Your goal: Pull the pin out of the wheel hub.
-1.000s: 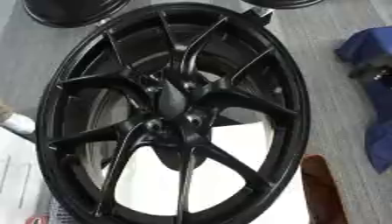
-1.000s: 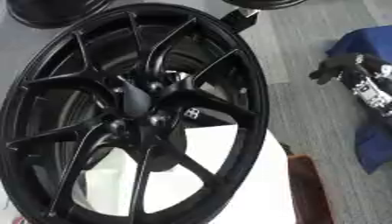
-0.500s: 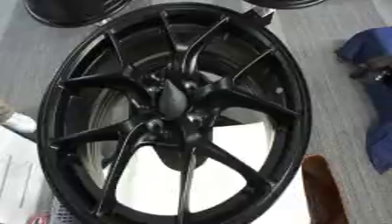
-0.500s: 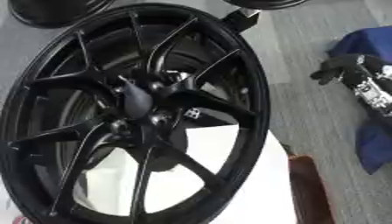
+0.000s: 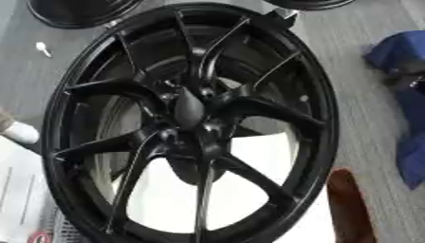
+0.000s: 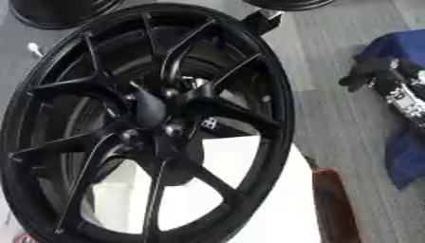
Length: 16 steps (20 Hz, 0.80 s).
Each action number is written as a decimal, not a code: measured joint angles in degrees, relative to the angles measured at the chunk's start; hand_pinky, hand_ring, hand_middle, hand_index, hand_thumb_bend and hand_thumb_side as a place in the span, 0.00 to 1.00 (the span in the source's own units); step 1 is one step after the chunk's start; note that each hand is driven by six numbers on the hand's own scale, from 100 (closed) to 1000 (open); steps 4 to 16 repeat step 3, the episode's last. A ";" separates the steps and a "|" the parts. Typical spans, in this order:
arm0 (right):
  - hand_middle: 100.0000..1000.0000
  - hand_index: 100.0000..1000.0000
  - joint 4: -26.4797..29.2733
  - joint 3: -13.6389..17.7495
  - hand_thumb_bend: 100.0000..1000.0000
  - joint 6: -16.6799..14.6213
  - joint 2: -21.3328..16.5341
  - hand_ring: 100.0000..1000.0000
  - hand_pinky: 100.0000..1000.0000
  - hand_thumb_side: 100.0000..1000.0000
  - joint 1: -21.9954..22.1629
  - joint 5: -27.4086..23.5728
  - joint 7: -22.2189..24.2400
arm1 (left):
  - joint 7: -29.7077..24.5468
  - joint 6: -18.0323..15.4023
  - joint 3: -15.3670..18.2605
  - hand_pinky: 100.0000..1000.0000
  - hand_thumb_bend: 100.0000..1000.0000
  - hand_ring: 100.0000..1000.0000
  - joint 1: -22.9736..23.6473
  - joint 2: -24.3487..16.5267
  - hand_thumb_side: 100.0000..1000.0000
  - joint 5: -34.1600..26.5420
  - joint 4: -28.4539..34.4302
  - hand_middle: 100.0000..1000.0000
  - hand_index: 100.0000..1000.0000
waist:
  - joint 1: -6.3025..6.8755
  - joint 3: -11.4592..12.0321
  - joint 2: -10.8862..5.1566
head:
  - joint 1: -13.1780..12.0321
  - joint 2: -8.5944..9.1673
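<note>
Right eye view: black wheel point(image 6: 145, 123) propped upright on white board point(image 6: 249, 190), hub point(image 6: 153, 111) at centre, pin not discernible among dark bolts. Right hand point(image 6: 369, 76) off to the right over blue cloth point(image 6: 398, 47), fingers unreadable. Left hand unseen. Step undecidable: pin hidden or already out.

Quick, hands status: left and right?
Left hand: not in view.
Right hand: at the right edge, away from the wheel, touching nothing of it; fingers cannot be told.

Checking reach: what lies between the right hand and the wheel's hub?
Right eye view: bare grey floor, then the wheel's rim and spokes, lie between the right hand and hub.
</note>
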State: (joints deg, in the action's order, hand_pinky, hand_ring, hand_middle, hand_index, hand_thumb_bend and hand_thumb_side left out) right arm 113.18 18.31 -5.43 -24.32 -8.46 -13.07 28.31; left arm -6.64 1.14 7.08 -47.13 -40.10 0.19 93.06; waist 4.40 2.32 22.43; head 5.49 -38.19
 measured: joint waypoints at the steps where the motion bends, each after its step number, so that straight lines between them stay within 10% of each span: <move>1: 0.48 0.70 0.00 -0.04 0.00 -0.05 0.15 0.71 0.94 0.64 -0.16 -0.16 -0.05 | 0.91 -0.07 -0.44 0.69 0.00 0.66 0.79 1.27 0.75 -0.93 1.48 0.50 0.67 | -0.18 -0.16 0.00 | -0.22 0.01; 16: 0.49 0.70 0.00 -0.22 0.00 -0.12 0.46 0.71 0.94 0.64 -0.48 -0.43 -0.12 | 2.77 -0.17 -1.21 0.69 0.00 0.66 2.51 3.98 0.75 -2.73 4.44 0.51 0.68 | -0.52 -0.60 0.00 | -0.73 0.04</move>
